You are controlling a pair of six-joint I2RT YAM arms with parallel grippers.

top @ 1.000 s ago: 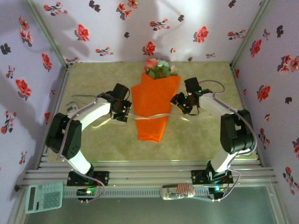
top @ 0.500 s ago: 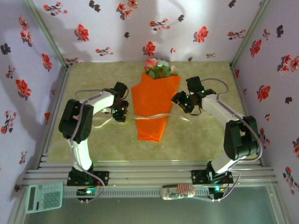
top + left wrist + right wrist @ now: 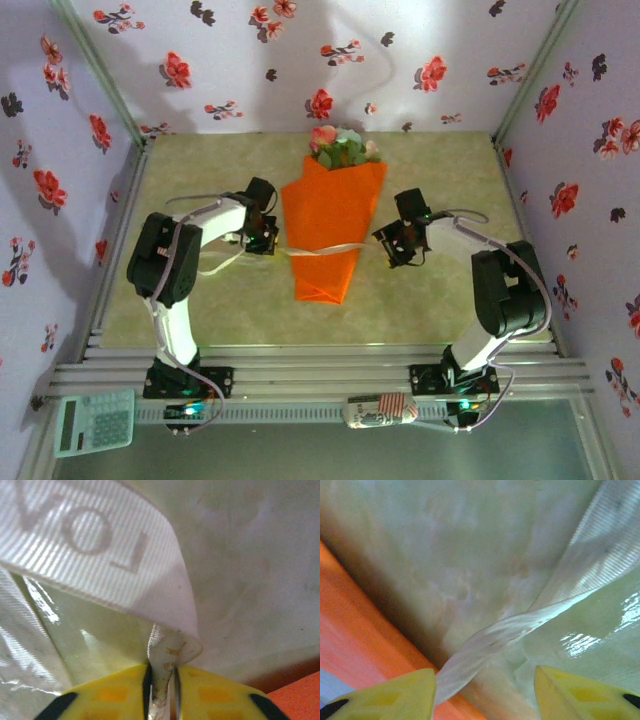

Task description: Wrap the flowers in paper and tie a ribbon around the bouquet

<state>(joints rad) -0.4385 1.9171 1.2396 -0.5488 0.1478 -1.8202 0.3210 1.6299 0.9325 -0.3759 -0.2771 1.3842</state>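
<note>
Bouquet (image 3: 332, 225) lies in the middle of the overhead view. It is a slim cone of orange paper (image 3: 335, 200) with its narrow folded end toward the bottom of the frame. At its wide end, toward the top, the flowers (image 3: 338, 148) show pink and cream blooms and green leaves. The ribbon (image 3: 325, 249) crosses the cone's lower half from left to right, trailing onto the table (image 3: 190, 170) on both sides.

The left gripper (image 3: 262, 240) sits just beside the cone's left edge. In the left wrist view its yellow pads (image 3: 112, 692) are pressed together on a folded bit of the ribbon (image 3: 95, 550), which loops across the upper left of that frame and bears printed letters.

The right gripper (image 3: 402, 243) is near the cone's right edge, not touching it. In the right wrist view its pads (image 3: 390, 695) stand well apart. The ribbon (image 3: 530, 625) runs from the upper right down toward the lower-left pad; whether it touches that pad cannot be told. The paper (image 3: 350, 630) fills the left edge there.

Flowered walls (image 3: 300, 60) enclose the table, and a calculator (image 3: 95, 422) lies in the lower left corner.
</note>
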